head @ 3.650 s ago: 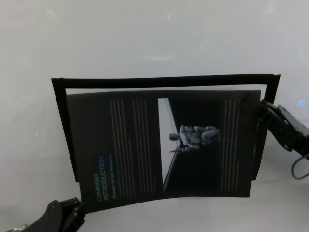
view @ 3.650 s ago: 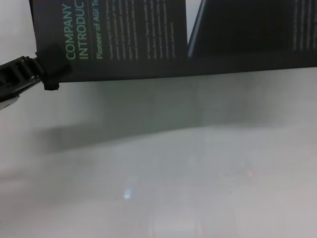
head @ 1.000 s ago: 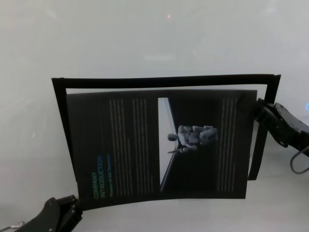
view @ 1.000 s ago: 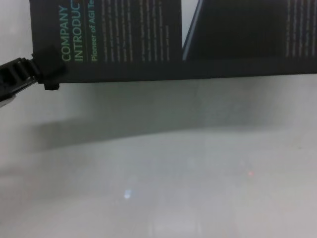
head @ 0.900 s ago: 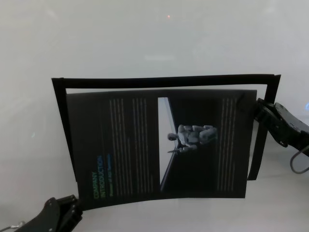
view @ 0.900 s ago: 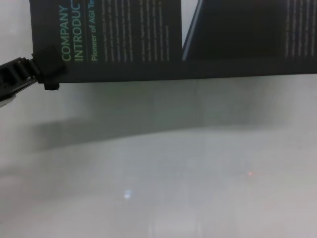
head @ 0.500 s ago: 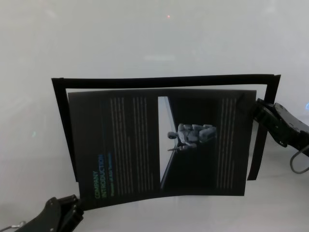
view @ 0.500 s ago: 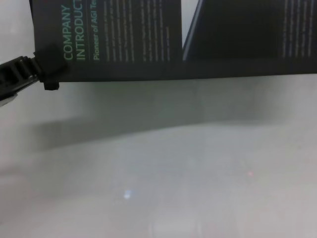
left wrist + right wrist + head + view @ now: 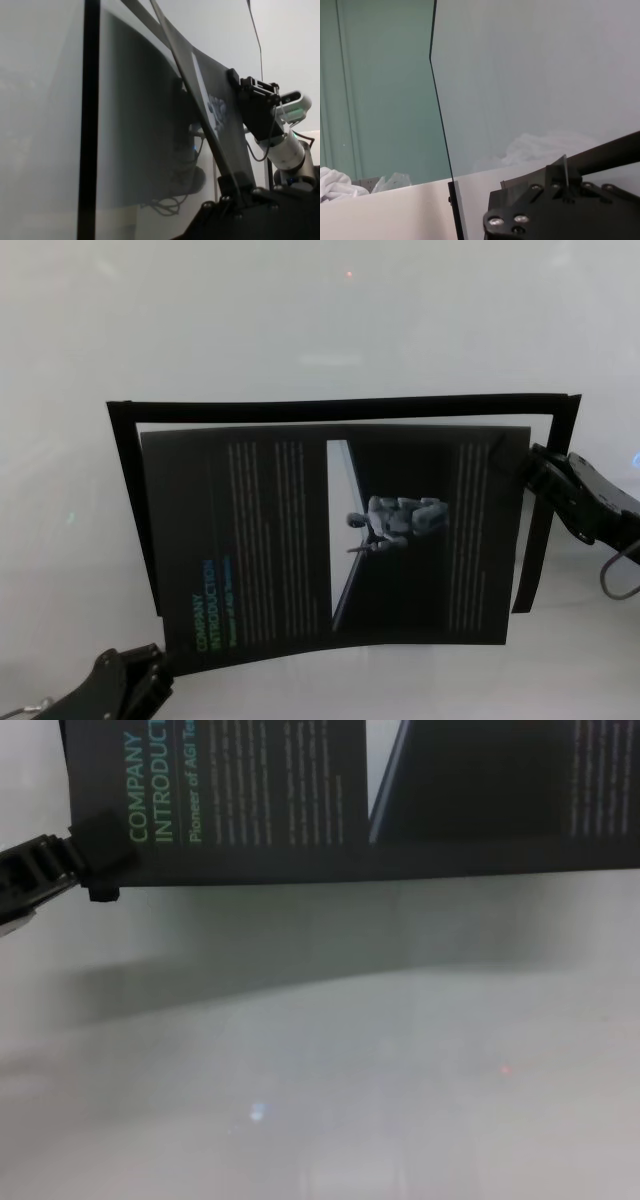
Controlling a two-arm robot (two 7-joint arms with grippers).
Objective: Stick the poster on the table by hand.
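The poster is a black glossy sheet with a green heading, held spread and slightly bowed above the pale table. My left gripper is shut on its near left corner, by the heading. In the chest view this left gripper clamps the poster at its lower corner. My right gripper is shut on the far right corner. In the left wrist view the poster runs edge-on from my left gripper to the right gripper.
A thin black bar outlines the table behind the poster's far edge and both sides. It shows as an upright bar in the left wrist view. The bare table stretches in front of the poster. A cable loop hangs under the right arm.
Since the earliest frames the poster's near edge has levelled and its right side has drawn in a little. Over the last second almost nothing has moved, and both grips hold.
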